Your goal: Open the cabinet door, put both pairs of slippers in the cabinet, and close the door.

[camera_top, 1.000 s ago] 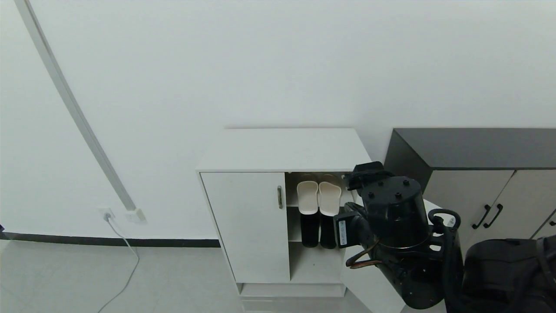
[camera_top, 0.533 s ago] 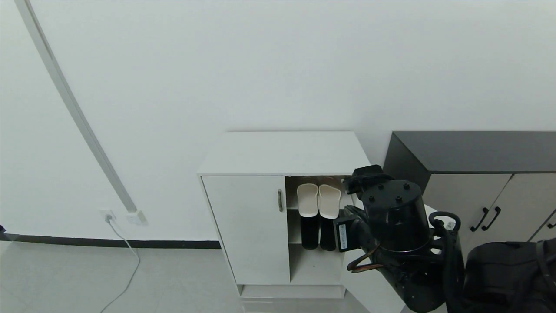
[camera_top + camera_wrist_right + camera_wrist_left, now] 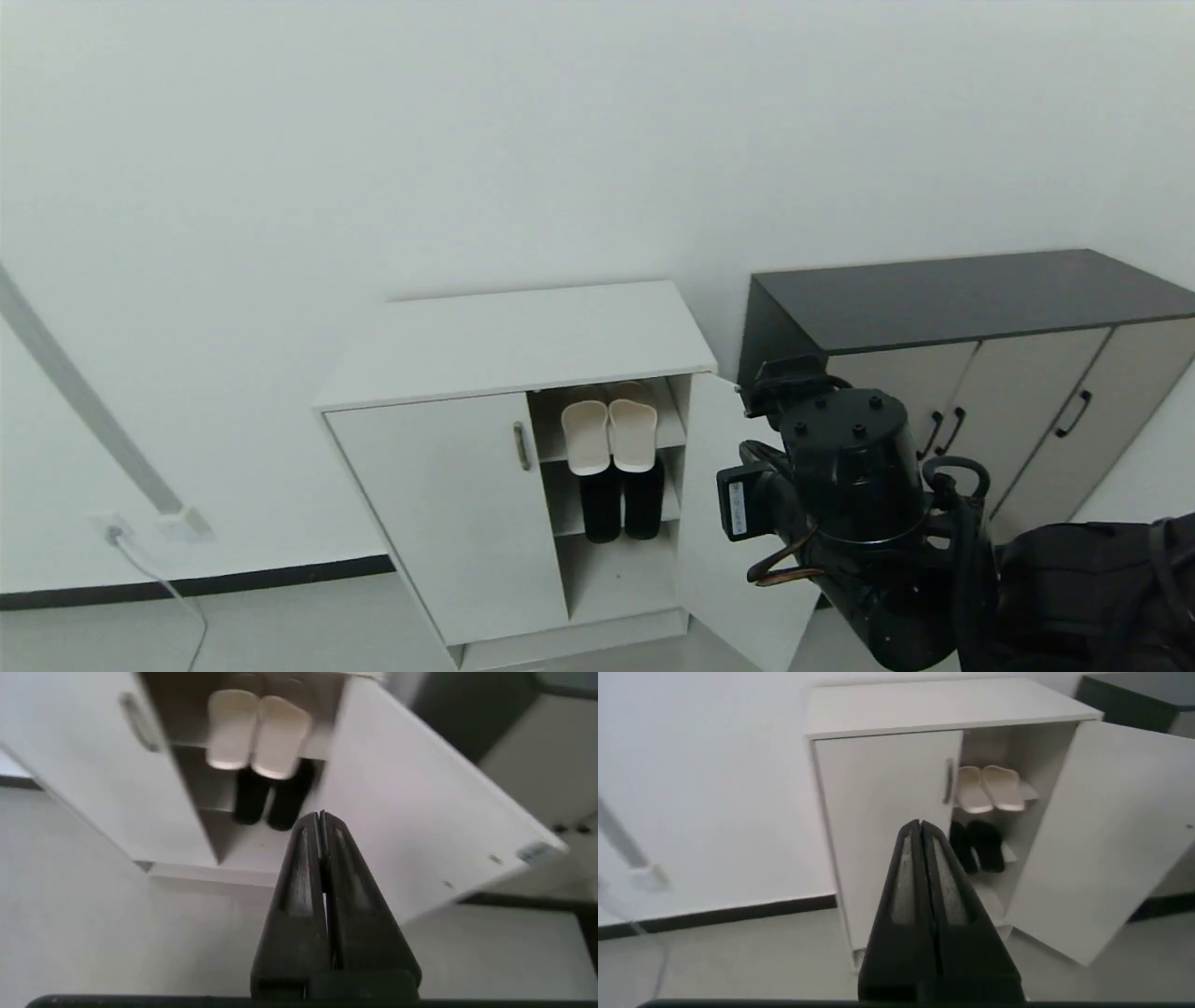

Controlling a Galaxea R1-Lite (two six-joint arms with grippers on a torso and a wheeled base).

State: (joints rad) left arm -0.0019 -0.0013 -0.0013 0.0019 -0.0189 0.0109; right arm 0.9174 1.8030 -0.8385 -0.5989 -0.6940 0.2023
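Note:
The white cabinet point(image 3: 513, 336) stands against the wall with its left door point(image 3: 448, 513) shut and its right door point(image 3: 719, 523) swung open. A white pair of slippers point(image 3: 609, 434) lies on the upper shelf. Below it a black pair point(image 3: 621, 504) sits on the middle shelf. My right arm point(image 3: 840, 467) hangs in front of the open door. In its wrist view my right gripper point(image 3: 322, 821) is shut and empty, pointing at the door point(image 3: 420, 831) and both pairs point(image 3: 257, 733). My left gripper point(image 3: 922, 831) is shut and empty too, well back from the cabinet point(image 3: 943, 705).
A longer cabinet with a dark top point(image 3: 952, 299) stands close on the right of the open door. A wall socket with a cable point(image 3: 112, 534) and a slanted grey conduit point(image 3: 65, 392) are at the far left. Bare floor point(image 3: 280, 625) lies before the cabinet.
The whole head picture has shifted left and tilted, so the camera has moved. More of the open door and the dark-topped cabinet shows. The slippers stay on their shelves.

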